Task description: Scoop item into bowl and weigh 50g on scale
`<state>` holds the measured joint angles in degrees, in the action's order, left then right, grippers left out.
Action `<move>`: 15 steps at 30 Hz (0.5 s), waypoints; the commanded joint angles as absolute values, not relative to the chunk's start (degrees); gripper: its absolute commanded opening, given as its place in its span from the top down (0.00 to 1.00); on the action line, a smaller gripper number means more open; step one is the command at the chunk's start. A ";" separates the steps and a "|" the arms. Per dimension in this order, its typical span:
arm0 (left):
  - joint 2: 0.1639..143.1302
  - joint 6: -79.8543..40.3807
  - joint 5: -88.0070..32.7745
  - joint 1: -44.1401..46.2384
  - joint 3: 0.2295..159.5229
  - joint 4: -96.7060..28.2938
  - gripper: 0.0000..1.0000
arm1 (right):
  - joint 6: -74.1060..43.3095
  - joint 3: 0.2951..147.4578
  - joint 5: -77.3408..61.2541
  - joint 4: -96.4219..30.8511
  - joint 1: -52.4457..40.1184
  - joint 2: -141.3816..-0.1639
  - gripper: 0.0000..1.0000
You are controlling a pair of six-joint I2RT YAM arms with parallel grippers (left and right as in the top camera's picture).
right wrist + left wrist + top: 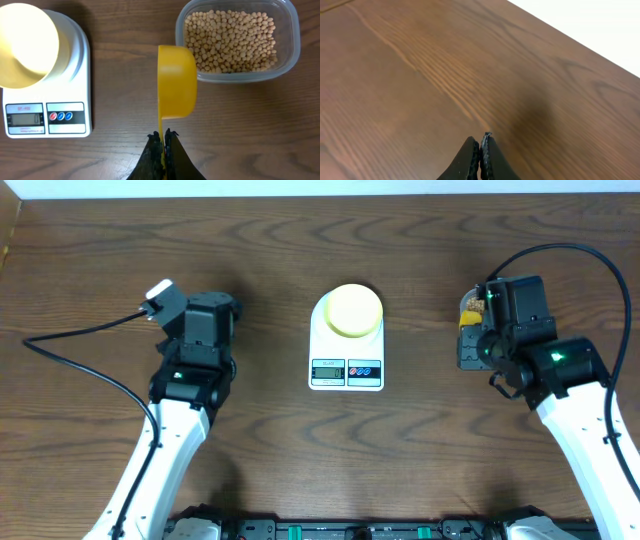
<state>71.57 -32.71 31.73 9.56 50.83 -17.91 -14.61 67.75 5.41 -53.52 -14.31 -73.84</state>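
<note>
The white scale [345,352] stands mid-table with the pale-yellow bowl [353,310] on its platform; both also show at the left of the right wrist view, scale [75,75] and bowl [25,42]. The bowl's inside is washed out by glare. My right gripper [164,134] is shut on the thin handle of a bright yellow scoop [176,82], whose cup hangs turned on its side in the air, short of a clear tub. Tan beans [230,37] fill that tub. My left gripper [481,137] is shut on nothing above bare wood, left of the scale.
The clear plastic tub [292,45] sits at the right of the table, mostly hidden under my right arm [520,340] in the overhead view. The scale's display and coloured buttons [60,116] face the front edge. Cables trail from both arms.
</note>
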 commanded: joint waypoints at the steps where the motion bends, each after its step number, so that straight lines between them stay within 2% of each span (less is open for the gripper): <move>1: 73.14 -31.73 33.50 7.38 50.85 -17.45 0.93 | -14.11 67.70 6.52 -52.12 -13.80 -75.33 0.99; 2: 73.54 -31.70 33.50 6.70 50.85 -16.95 0.89 | -14.11 67.70 6.55 -51.46 -13.80 -75.77 0.99; 3: 73.76 -31.64 33.50 6.07 50.87 -16.29 0.80 | -14.11 67.70 6.55 -50.76 -13.80 -76.14 0.99; 5: 73.73 -28.86 33.41 4.58 50.96 -14.15 0.46 | -14.11 67.70 6.55 -49.12 -13.80 -76.95 0.99; 6: 73.73 -19.57 29.04 2.68 52.21 -11.64 0.00 | -14.11 67.70 6.55 -47.31 -13.80 -77.69 0.99; 10: 73.73 -0.67 14.61 -0.97 57.87 -12.10 0.00 | -14.13 67.70 6.52 -43.44 -13.80 -78.28 0.99; 15: 73.73 1.76 -1.78 -6.37 69.34 -20.64 0.00 | -14.11 67.70 6.55 -38.39 -13.80 -78.28 0.99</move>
